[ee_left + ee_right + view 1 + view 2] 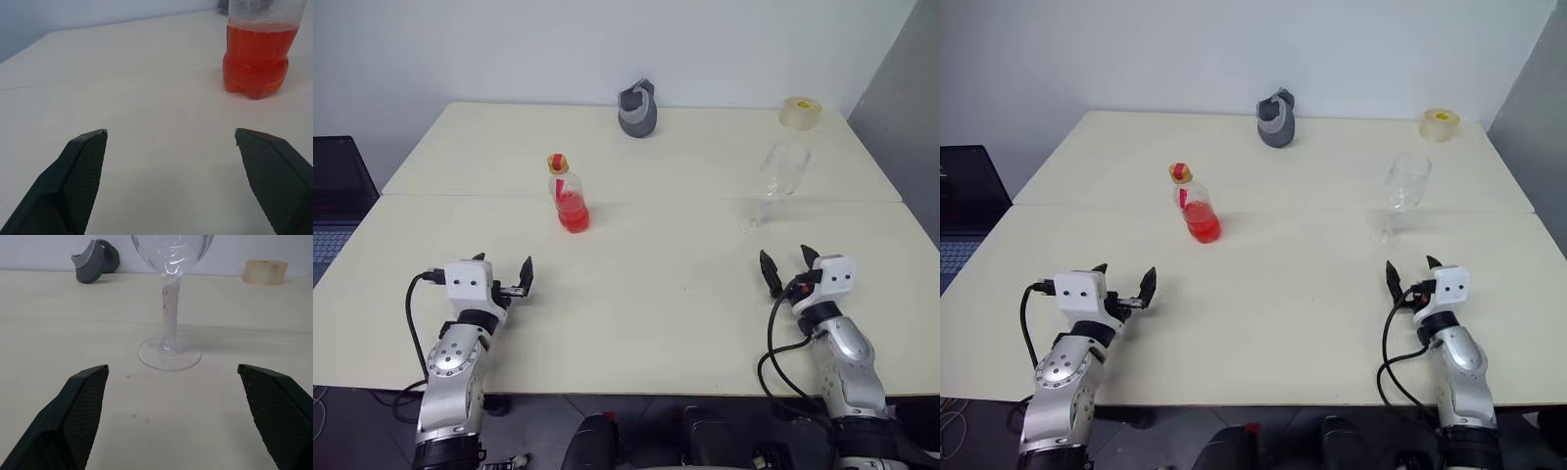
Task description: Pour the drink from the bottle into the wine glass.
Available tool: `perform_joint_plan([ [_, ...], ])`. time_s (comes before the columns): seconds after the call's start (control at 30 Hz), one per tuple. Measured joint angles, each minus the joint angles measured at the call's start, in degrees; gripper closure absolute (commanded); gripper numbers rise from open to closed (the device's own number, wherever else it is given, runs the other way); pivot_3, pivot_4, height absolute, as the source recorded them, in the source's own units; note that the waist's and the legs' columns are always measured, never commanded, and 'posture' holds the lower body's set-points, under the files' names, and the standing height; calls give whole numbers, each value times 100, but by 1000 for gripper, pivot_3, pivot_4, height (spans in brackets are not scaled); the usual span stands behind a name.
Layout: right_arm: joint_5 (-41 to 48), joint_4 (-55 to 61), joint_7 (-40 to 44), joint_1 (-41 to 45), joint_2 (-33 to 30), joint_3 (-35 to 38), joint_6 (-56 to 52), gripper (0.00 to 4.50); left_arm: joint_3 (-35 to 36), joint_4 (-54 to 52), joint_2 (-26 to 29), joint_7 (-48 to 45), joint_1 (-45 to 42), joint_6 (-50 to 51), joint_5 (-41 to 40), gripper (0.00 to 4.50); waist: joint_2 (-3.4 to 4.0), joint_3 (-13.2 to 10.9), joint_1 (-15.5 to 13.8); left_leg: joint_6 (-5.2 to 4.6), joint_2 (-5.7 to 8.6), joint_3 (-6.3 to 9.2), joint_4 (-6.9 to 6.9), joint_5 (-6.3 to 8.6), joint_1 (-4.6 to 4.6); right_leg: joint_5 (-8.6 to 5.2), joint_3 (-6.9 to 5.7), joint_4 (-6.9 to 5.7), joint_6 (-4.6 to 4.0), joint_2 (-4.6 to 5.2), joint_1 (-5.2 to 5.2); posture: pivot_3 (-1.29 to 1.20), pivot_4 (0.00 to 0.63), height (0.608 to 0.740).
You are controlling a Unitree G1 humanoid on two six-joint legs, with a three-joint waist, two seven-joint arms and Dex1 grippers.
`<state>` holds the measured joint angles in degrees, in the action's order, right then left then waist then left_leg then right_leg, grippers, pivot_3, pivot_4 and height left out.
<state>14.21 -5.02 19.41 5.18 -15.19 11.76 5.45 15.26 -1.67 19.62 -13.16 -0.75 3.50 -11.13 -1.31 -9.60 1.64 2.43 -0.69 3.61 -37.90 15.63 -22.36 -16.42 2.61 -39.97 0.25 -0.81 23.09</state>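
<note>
Bottle (568,196) first: both pincers stand wide and empty near the table's (636,294) front edge. We should send the left gripper (502,279) squarely around its red-filled lower body, leaving the wine glass (775,186) untouched.

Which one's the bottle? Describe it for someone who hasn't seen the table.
On the pale table, look ahead of the left hand, near the middle seam. The bottle stands upright there, apart from everything else. It alone is small clear plastic with a yellowish cap and red liquid at its bottom.

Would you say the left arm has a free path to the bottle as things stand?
Probably yes: the left gripper is open and empty, the bottle stands upright ahead of it, and only bare table lies between them.
</note>
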Motion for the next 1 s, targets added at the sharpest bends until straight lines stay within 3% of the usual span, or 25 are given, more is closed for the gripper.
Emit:
perform_joint_plan([
  [1.0, 181, 239, -74, 105, 149, 44, -4, 0, -8, -229, -92, -150, 87, -205, -64, 10, 0, 0, 0, 0, 0, 0, 0, 0, 0, 0, 0, 0, 0, 0, 0, 0, 150, 740],
])
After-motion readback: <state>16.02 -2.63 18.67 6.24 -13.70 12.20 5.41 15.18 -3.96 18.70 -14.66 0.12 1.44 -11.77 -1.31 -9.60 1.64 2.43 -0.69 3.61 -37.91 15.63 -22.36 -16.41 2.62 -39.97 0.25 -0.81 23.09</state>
